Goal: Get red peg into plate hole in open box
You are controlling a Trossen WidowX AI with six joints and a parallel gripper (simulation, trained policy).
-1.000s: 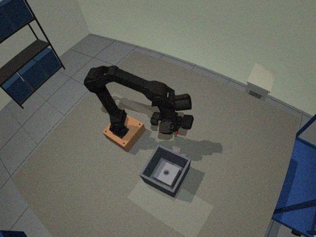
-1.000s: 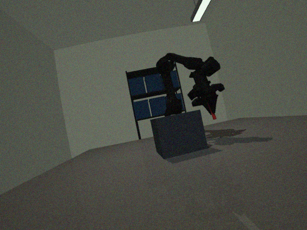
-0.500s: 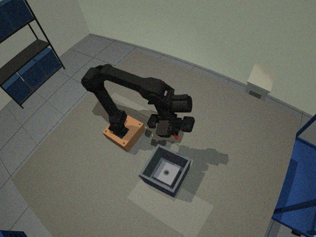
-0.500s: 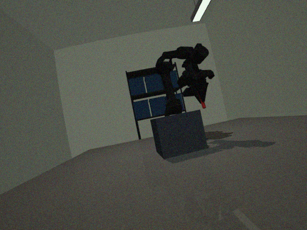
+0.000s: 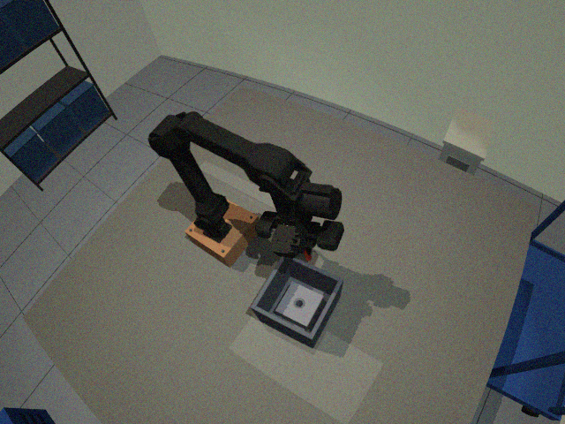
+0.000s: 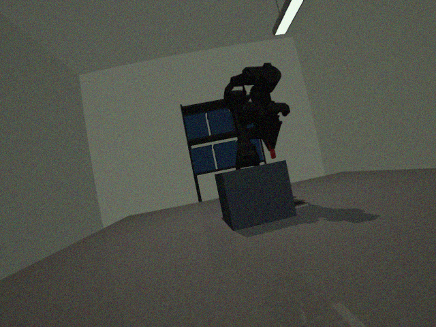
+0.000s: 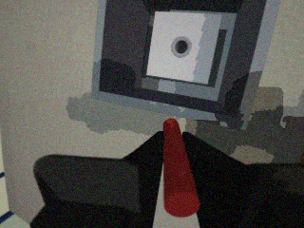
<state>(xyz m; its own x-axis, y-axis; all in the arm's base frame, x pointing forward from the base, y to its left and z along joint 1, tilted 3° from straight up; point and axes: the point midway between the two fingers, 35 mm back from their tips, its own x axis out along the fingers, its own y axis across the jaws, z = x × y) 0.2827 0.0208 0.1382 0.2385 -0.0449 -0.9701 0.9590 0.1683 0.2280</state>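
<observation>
The red peg (image 5: 307,256) (image 6: 272,153) (image 7: 179,166) is held between the fingers of my gripper (image 6: 271,146) (image 7: 172,137), which is shut on it. Its lower end sticks out below the fingertips, higher than the box rim in the exterior view. The dark grey open box (image 5: 285,330) (image 6: 260,197) (image 7: 97,57) stands on the floor. In the wrist view the peg tip shows just outside the box's near wall. The pale plate (image 5: 291,310) (image 7: 163,28) lies at the box bottom, with a round hole (image 5: 299,303) (image 7: 181,47) that is empty.
The arm's orange base block (image 5: 237,246) stands beside the box. A blue frame (image 5: 538,291) is at the right edge of the top view. A shelf with blue bins (image 5: 82,104) (image 6: 211,140) stands behind the arm. A small pale unit (image 5: 465,141) is by the wall.
</observation>
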